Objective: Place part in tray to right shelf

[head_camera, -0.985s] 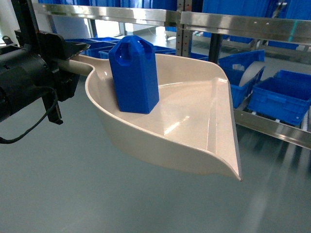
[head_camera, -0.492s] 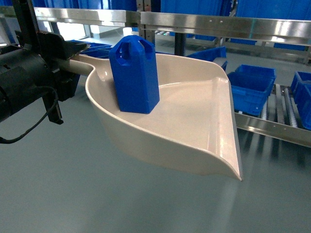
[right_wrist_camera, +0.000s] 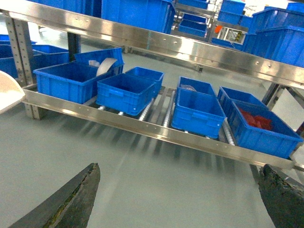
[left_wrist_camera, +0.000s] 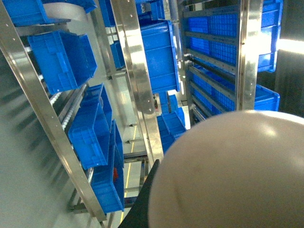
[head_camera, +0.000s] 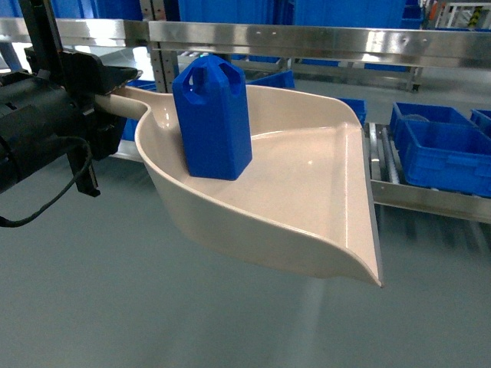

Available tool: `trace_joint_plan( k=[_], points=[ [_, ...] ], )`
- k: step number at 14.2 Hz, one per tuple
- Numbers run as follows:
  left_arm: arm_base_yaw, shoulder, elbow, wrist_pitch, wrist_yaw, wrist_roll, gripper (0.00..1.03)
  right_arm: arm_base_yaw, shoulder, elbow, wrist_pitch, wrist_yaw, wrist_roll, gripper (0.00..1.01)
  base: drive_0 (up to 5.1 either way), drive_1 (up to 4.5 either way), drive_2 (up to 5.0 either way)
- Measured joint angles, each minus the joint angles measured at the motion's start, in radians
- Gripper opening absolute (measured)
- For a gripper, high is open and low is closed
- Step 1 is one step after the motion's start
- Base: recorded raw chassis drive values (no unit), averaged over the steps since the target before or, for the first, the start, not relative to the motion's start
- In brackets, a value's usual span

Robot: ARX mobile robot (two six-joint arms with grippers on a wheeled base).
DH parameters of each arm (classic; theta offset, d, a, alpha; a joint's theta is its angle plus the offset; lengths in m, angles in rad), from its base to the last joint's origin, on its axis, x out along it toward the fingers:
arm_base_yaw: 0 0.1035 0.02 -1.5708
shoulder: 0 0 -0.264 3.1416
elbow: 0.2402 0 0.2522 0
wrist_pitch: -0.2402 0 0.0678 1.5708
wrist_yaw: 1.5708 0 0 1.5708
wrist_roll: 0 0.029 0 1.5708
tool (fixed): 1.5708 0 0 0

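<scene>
I am carrying the tray (head_camera: 307, 199) on the left gripper (head_camera: 103, 96), which is clamped on the handle at about nine o'clock in the head view; I cannot see the fingertips themselves there, so I judge the pinch from the way the handle disappears into the black jaw housing. The part (head_camera: 212, 119) is standing upright inside the tray, toward the handle end at roughly eleven o'clock of the pan, resting on the sloped floor and touching or nearly touching the near wall. It is tall and narrow-footed, so I am reckoning it could tip or slide toward the flat lip at four o'clock if I pitch the tray forward too soon.

The right shelf (right_wrist_camera: 142, 126) is lying across the top of the right wrist view, from nine o'clock to three o'clock, with blue crates (right_wrist_camera: 128, 90) sitting on its roller tracks behind the front rail. The right gripper (right_wrist_camera: 178, 199) is empty, its two dark fingers spread wide at the bottom corners of that view, well apart from the shelf.

To do this step well, I am thinking of keeping the tray level or slightly nose-up while the base closes on the rack, bringing the lip over the front rail and above an open crate before tilting, then tipping slowly so the part slides rather than tumbles. In the left wrist view the tray's underside is filling the lower right, so I am relying on the head view for alignment.
</scene>
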Motion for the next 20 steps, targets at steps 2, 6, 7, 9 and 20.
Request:
trace_joint_plan(
  k=[2, 6, 7, 9, 20],
  points=[
    [0.000, 0.000, 0.000, 0.000, -0.002, 0.000, 0.12, 0.000, 0.000, 0.000, 0.000, 0.000, 0.000, 0.98, -1.6, -1.58, -1.6],
    [0.000, 0.000, 0.000, 0.000, 0.000, 0.000, 0.12, 0.000, 0.000, 0.000, 0.000, 0.000, 0.000, 0.98, -1.6, -1.58, -1.6],
    [0.000, 0.000, 0.000, 0.000, 0.000, 0.000, 0.12, 0.000, 0.000, 0.000, 0.000, 0.000, 0.000, 0.98, -1.8, -1.81, -1.8],
    [0.002, 0.000, 0.000, 0.000, 0.000, 0.000, 0.12, 0.000, 0.000, 0.000, 0.000, 0.000, 0.000, 0.98, -1.6, -1.61, -1.6],
    [0.002, 0.000, 0.000, 0.000, -0.003, 0.000, 0.12, -0.001, 0.001, 0.000, 0.000, 0.004, 0.000, 0.98, -0.6, -0.64, -0.6]
  ],
)
